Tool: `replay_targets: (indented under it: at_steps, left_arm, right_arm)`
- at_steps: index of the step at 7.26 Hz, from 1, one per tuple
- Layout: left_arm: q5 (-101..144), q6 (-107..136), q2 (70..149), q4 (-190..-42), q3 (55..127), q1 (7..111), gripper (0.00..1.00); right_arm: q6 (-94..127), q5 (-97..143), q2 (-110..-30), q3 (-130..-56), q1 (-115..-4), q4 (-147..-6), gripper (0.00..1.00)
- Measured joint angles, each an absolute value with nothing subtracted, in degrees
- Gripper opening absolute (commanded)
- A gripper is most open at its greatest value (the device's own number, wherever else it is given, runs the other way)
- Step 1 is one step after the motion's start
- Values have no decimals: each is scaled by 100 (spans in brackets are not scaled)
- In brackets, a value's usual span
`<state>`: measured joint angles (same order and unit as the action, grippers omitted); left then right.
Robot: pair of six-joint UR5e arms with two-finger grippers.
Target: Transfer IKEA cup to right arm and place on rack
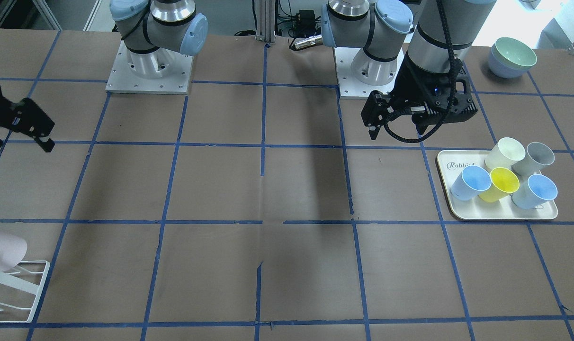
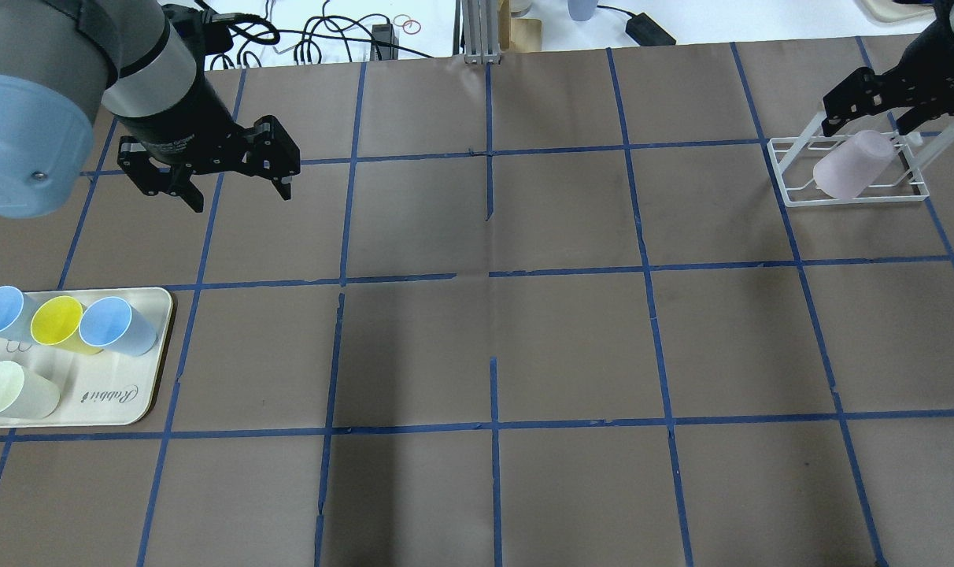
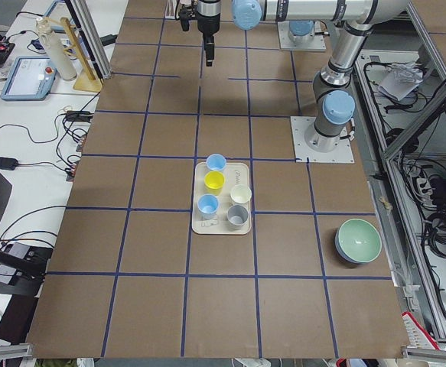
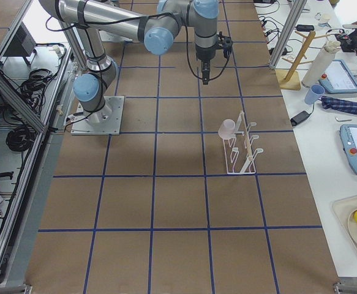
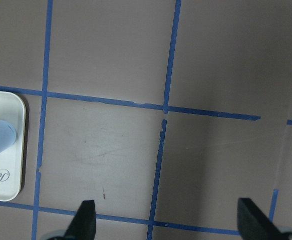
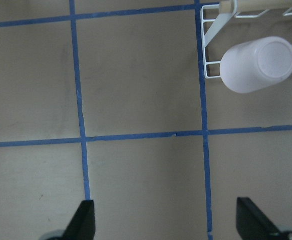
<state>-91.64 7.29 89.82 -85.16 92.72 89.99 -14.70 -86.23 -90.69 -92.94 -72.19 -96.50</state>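
Observation:
The pale pink IKEA cup (image 2: 851, 175) hangs tilted, mouth down, on a rod of the white wire rack (image 2: 792, 193) at the table's far right. It also shows in the right wrist view (image 6: 258, 64) and the front view (image 1: 0, 248). My right gripper (image 2: 870, 118) is open and empty, raised just beside and above the rack and clear of the cup. My left gripper (image 2: 241, 197) is open and empty, raised over the table on the left, past the tray.
A cream tray (image 2: 142, 394) at the left front holds two light blue cups (image 2: 111, 327), a yellow cup (image 2: 58, 321), a cream cup (image 2: 9, 390) and a grey one (image 1: 535, 158). Stacked bowls (image 1: 512, 57) stand near the left arm's base.

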Motion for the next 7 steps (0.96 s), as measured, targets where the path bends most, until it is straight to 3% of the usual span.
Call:
replay_targets:
  at_steps: [4,7]
  left_arm:
    - [-9167,729,8983,-8517,9272,8992,100]
    - [-9167,724,8982,-8517,9272,8985,100]
  right_arm:
    - [-620,-8932,-9446,-9315,-8545,-8868,100]
    - [-552,-8939,-9745,-9514,-8687,-8495,100]
